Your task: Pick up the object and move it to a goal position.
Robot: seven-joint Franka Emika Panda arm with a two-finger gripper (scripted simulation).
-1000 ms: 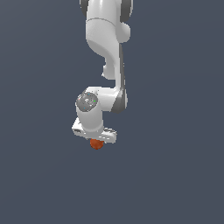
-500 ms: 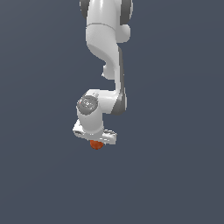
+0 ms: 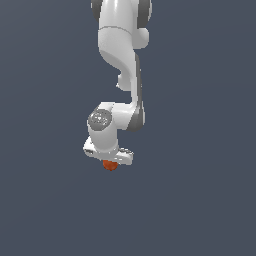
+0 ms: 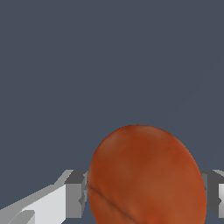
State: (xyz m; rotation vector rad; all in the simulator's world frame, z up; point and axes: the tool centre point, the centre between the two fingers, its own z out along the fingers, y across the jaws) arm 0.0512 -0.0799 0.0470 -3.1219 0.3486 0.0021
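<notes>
Ball (image 3: 110, 165) and gripper (image 3: 110, 161) sat just below the middle of the exterior view, the gripper a shade lower in the frame than it had been a second before. Across the earlier pictures you could see the wrist block drift slightly downward while the orange-red ball kept its place tucked under the gripper, so the gripper had come down onto a ball that stayed still. That told you the arm had only just come down and closed on the ball, and was not yet in its carrying phase.

In the wrist view the ball (image 4: 146, 175) filled the lower middle of the picture, with a grey finger pad (image 4: 76, 194) pressed to one side of it and the other pad (image 4: 214, 192) at the opposite side. The gripper was clamped on the ball, its jaws held apart only by the ball's own width.

No goal marker showed in either view, and no table edge either, so you could not judge how far the move would go.
</notes>
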